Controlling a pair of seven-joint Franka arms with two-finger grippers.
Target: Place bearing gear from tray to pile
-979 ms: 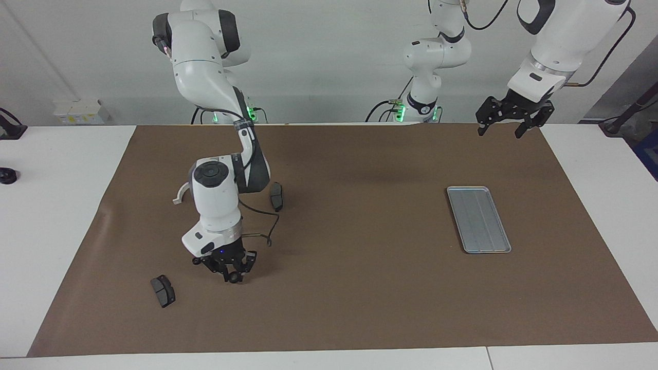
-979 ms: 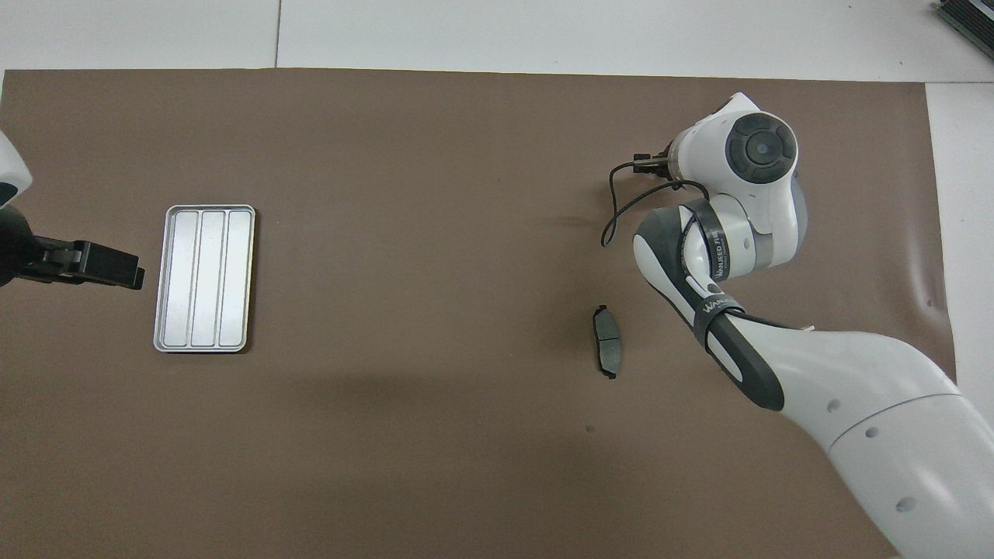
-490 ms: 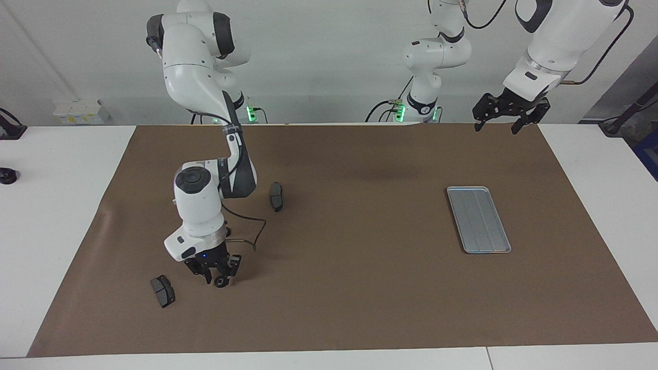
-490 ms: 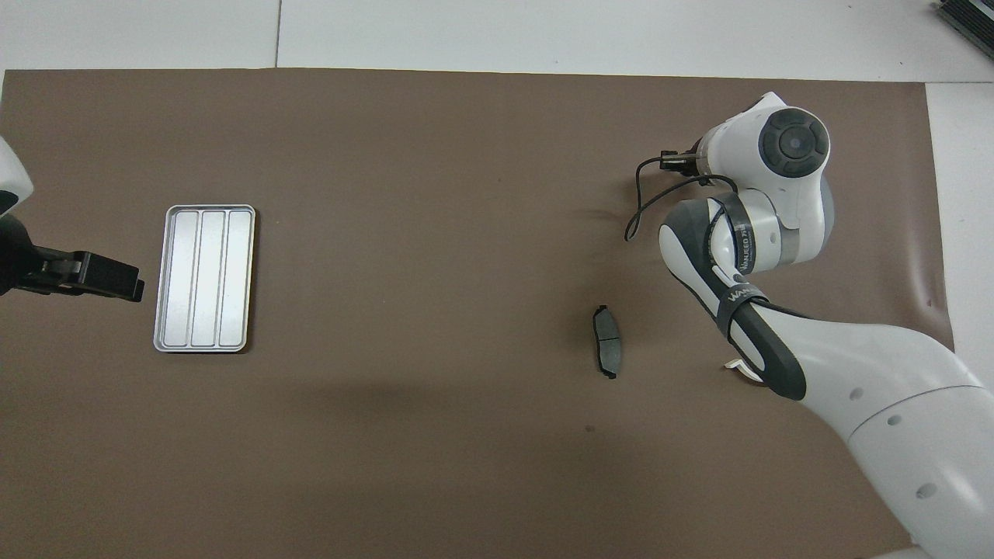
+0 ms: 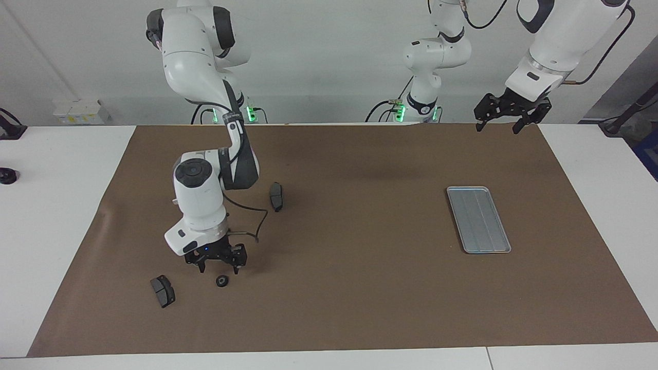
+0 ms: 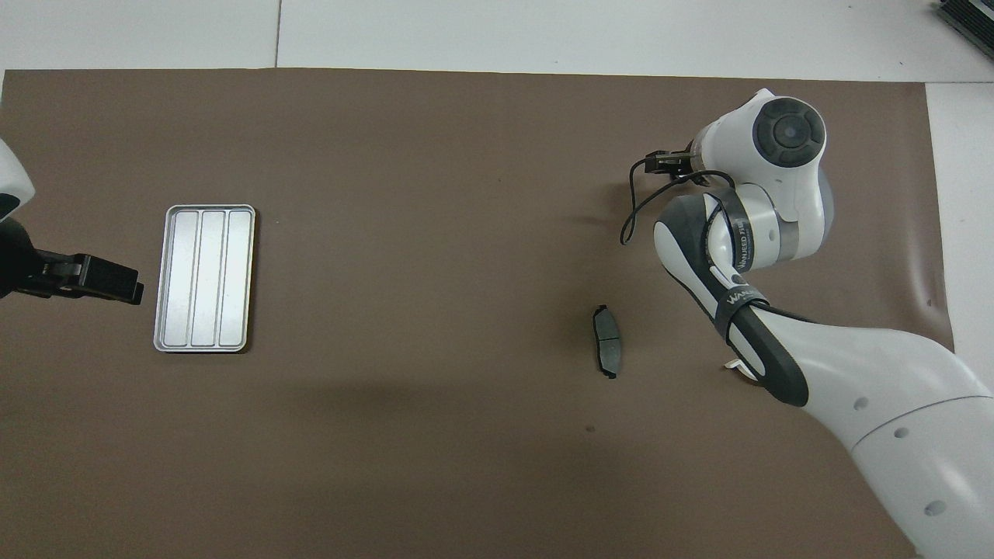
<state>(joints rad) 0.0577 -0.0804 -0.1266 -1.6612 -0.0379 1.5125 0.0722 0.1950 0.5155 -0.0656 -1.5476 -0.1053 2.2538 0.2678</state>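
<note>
The bearing gear [image 5: 222, 281], small, dark and round, lies on the brown mat beside a dark brake pad [image 5: 163, 291]. My right gripper [image 5: 219, 267] hangs just above the gear, open and empty. A second brake pad [image 5: 276, 196] lies nearer to the robots; it also shows in the overhead view [image 6: 607, 351]. Only a tip of the white bracket [image 6: 738, 367] shows under the right arm. The silver tray [image 5: 478, 219] lies empty toward the left arm's end. My left gripper [image 5: 497, 128] waits open, raised over the mat's edge by the robots.
The brown mat [image 5: 360, 288] covers most of the white table. The right arm's elbow and cable stand over the pile and hide the gear in the overhead view. The tray also shows in the overhead view [image 6: 204, 278].
My right gripper has opened, let go of the bearing gear and risen slightly; the gear now lies on the mat. The left arm has barely moved.
</note>
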